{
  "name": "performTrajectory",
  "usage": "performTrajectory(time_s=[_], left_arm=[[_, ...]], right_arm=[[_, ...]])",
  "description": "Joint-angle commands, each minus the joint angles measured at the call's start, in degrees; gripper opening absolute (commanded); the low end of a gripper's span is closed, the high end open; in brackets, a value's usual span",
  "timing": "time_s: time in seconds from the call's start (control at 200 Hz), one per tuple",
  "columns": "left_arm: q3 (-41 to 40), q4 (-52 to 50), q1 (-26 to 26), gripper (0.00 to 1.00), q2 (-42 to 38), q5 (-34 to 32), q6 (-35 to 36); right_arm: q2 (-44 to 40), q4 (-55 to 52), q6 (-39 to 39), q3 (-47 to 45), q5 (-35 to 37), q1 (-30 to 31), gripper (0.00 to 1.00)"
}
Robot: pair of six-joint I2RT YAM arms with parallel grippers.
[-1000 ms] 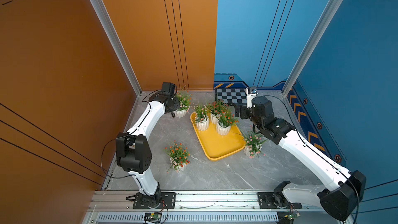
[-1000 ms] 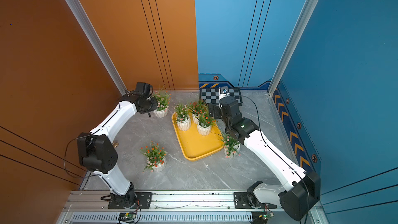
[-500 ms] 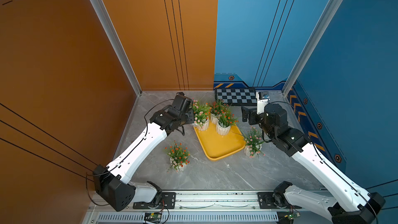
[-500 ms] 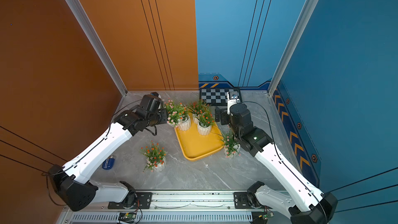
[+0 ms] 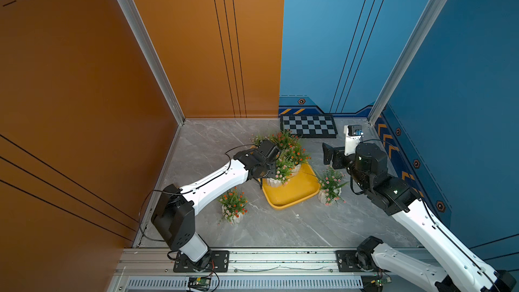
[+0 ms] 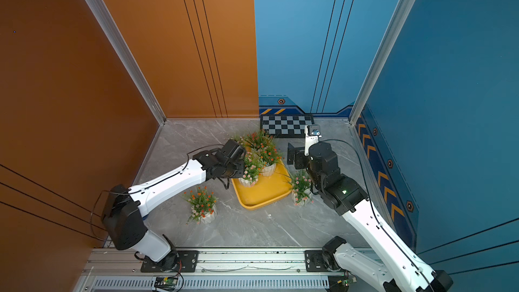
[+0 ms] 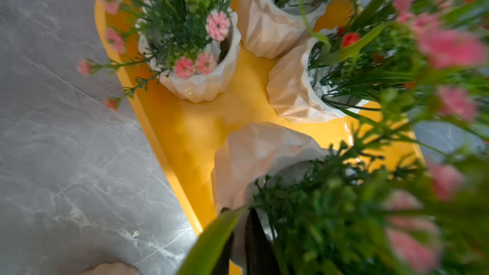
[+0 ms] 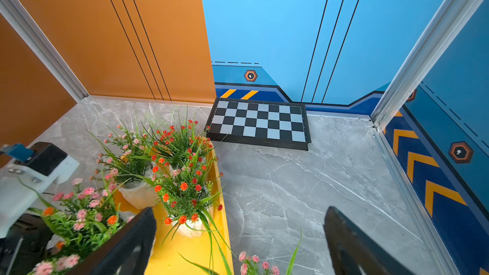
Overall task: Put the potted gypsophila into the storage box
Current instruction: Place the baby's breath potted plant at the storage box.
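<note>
L arm extends from the near edge, left side, of the grey surface (image 5: 280, 228). The left gripper (image 7: 239, 244) is clamped on the rim of one potted gypsophila (image 7: 260, 160): dark fingers (image 7: 255, 239) pinch the white pot's edge, green leaves spilling over them. That pot, pink flowers, is over the storage box (image 5: 295, 193) near the middle of its left long side; can't tell whether its base touches the yellow floor. Box lies abt mid-surface, turned at an angle to the edges. Three more plants stand inside it, bunched at its far end: a pink-flowered pot (image 7: 201, 80) by the rim on the L-arm side, plus a red-flowered pot (image 7: 267, 30) and a second red-flowered pot (image 7: 291, 93) close by; too blurry to say if those touch. Two plants are outside the box: a near pot (image 5: 233, 210) on the surface btw box and near edge, apart from the box, and a right-side pot (image 5: 331, 192) just beside the box's right long side, btw it and the R arm. The right gripper (image 8: 239, 211) hangs w/ jaws wide apart and nothing in them, above bare surface right of the box, facing the checkered board (image 5: 309, 126), which lies flat at the far edge.
</note>
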Motion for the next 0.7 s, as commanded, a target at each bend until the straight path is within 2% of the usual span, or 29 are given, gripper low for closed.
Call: performTrajectory(time_s=[0.0, 0.415, 0.696], left_arm=[[2.1, 5.5, 1.5, 0.00, 2.8, 2.6, -0.7], [6.2, 6.3, 6.7, 0.00, 10.4, 4.3, 1.7], [5.8, 7.9, 8.3, 0.00, 10.5, 3.1, 1.7]], right_arm=[[-0.6, -2.3, 0.3, -0.7, 2.4, 0.1, 1.00], [1.5, -2.8, 0.5, 0.1, 4.3, -0.4, 1.00], [3.1, -2.8, 0.9, 1.7, 3.6, -0.2, 1.00]])
